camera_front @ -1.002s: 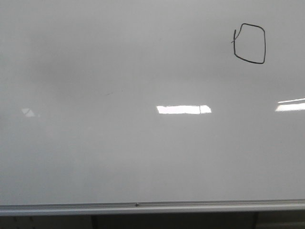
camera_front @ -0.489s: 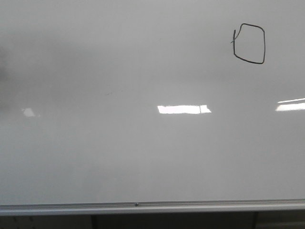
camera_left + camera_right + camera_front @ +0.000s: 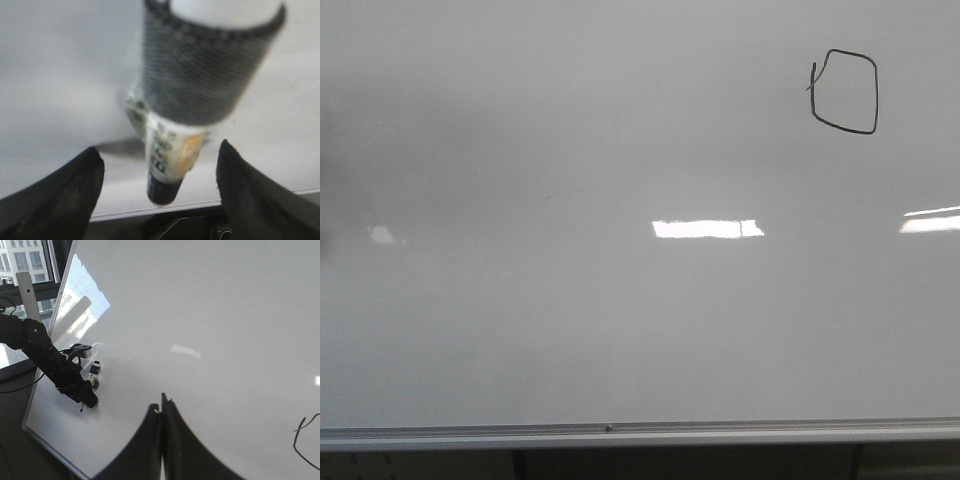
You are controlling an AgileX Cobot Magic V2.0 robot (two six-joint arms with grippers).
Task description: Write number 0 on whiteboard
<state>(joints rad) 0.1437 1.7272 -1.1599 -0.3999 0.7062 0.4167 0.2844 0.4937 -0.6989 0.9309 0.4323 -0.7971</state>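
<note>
The number 0 [image 3: 844, 92], a thin black boxy loop with a short tail, is drawn at the upper right of the whiteboard [image 3: 620, 320]. Neither gripper shows in the front view. In the left wrist view my left gripper [image 3: 159, 146] has a black-tipped marker [image 3: 170, 160] with a mesh sleeve loose between its spread fingers, close to the board. The right wrist view shows that arm [image 3: 82, 399] low on the board's left side, far from the 0, part of which shows there [image 3: 300, 440]. My right gripper [image 3: 161, 402] is shut and empty, off the board.
The board's silver bottom rail [image 3: 620, 432] runs along the lower edge, with dark space below. Bright rectangular light reflections [image 3: 707, 229] lie on the board. A window [image 3: 20, 260] stands beyond the board's left edge.
A dark shadow has grown at the left edge of the front view. The number 0 has not changed.
</note>
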